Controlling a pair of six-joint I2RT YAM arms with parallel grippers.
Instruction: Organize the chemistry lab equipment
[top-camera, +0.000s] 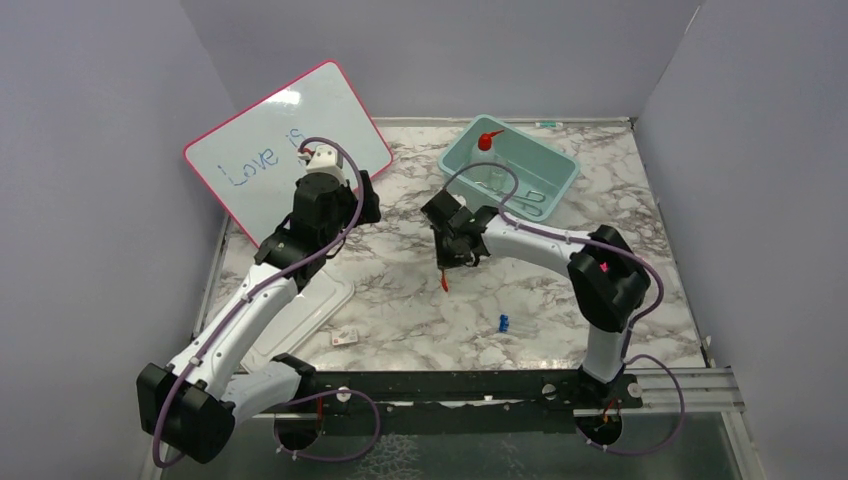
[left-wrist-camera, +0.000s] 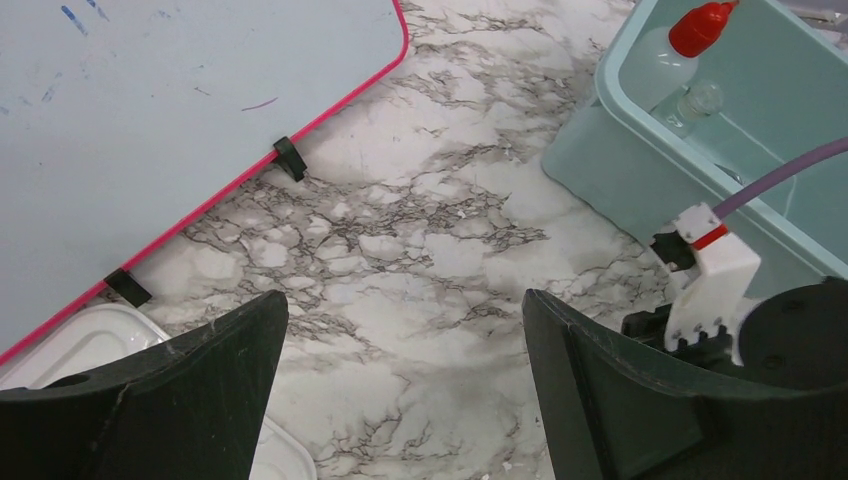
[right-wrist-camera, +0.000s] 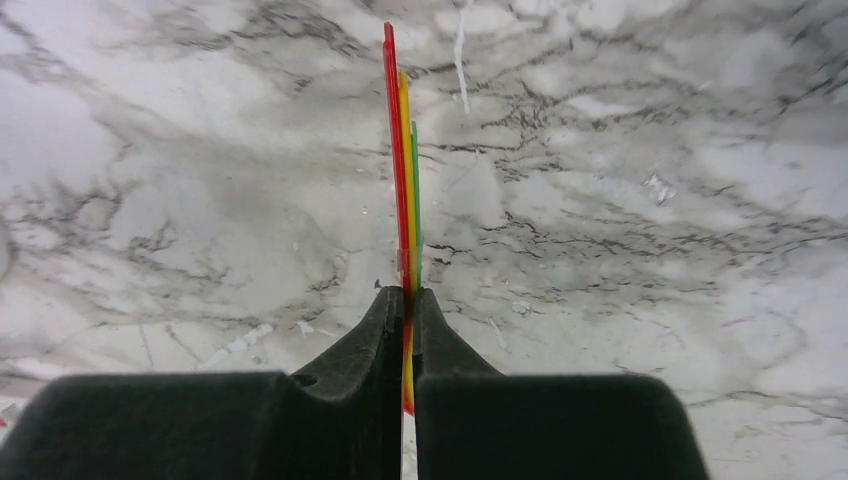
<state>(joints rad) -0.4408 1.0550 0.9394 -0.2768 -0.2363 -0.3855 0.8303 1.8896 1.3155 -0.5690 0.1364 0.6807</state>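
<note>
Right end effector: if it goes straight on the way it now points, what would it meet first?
Probably the marble tabletop. The right end effector is shut on thin red, yellow and green sticks that reach ahead of it, so their tips would touch bare marble first; the gap is unclear.

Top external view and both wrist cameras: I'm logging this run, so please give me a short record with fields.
Left gripper: open, empty, over the table beside the whiteboard
Right gripper: shut on the red stick, with yellow and green strips alongside it
Tub: holds the squeeze bottle and a metal tool
Loose on table: blue piece, white piece
</note>
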